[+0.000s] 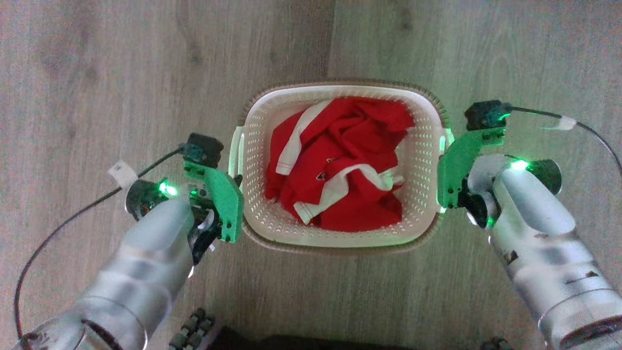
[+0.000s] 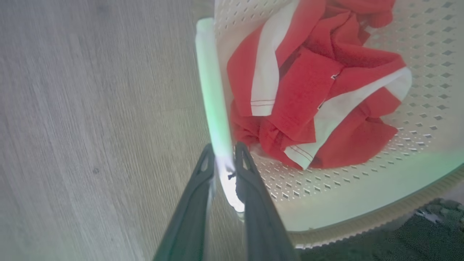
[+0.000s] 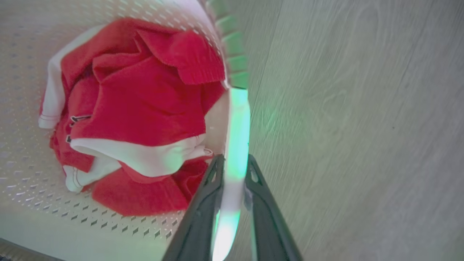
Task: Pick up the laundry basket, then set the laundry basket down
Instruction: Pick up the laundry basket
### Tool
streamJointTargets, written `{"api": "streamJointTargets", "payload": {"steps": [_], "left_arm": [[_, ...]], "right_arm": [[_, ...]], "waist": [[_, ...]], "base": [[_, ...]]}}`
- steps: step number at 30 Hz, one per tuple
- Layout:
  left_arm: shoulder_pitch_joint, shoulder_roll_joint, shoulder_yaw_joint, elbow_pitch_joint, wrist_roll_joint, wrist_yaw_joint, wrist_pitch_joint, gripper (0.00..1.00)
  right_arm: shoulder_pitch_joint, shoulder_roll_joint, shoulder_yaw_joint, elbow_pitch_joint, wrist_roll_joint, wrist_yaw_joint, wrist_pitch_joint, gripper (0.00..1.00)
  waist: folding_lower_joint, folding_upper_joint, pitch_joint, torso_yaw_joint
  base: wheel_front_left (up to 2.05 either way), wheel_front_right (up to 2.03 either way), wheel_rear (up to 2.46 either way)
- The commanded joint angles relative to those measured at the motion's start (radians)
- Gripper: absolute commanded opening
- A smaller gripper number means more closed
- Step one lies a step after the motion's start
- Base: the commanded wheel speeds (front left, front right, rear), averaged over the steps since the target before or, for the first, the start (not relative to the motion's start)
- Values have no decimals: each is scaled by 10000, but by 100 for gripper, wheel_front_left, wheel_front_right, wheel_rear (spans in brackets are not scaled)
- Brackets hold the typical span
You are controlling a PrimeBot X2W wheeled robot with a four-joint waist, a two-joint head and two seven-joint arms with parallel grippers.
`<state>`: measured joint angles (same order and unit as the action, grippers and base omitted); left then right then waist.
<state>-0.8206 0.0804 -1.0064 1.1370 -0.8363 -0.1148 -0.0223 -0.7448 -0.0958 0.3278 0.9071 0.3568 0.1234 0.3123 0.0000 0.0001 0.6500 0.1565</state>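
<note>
with the laundry basket (image 1: 252, 146) centred between them, the left tool (image 2: 224, 148) clenched its left handle (image 2: 212, 83) and the right tool (image 3: 235, 159) its right handle (image 3: 237, 119).

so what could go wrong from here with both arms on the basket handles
1. The left jaws pinch only the thin white left handle, and the right jaws only the thin white right handle. The smooth plastic could slip out.
2. If one arm moves higher or faster than the other, the cream-white perforated plastic laundry basket may tilt. The loose red-and-white garment could then spill onto the grey wood-look floor.
</note>
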Motion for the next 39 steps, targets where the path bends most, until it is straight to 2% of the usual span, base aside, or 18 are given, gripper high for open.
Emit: {"api": "streamJointTargets", "payload": {"steps": [1, 9, 18, 26, 39], "left_arm": [[-133, 115, -215, -476, -110, -158, 131, 0], [-269, 928, -1421, -1491, -1366, -158, 1563, 0], [-396, 1719, -2404, -2534, -2505, -158, 2654, 0], [-234, 2472, -2700, -3527, -2811, -159, 3516, 0], [447, 3057, -2736, -4531, -2954, -159, 4411, 0]], "right_arm": [[-91, 456, 454, -281, 133, 73, 165, 0], [-361, 456, 982, -127, 626, 73, 1062, 0], [-595, 456, 1412, -59, 1148, 73, 1781, 0], [-450, 456, 1943, -31, 1471, 73, 2561, 0], [161, 456, 2392, -101, 2061, 73, 3471, 0]], "waist": [[0, -1, -145, -4], [0, -1, -655, -103], [0, -1, -1177, -155], [0, -1, -1849, -210], [0, -1, -3070, -308]], "base": [[0, 0, 0], [0, 0, 0], [0, 0, 0], [0, 0, 0], [0, 0, 0]]}}
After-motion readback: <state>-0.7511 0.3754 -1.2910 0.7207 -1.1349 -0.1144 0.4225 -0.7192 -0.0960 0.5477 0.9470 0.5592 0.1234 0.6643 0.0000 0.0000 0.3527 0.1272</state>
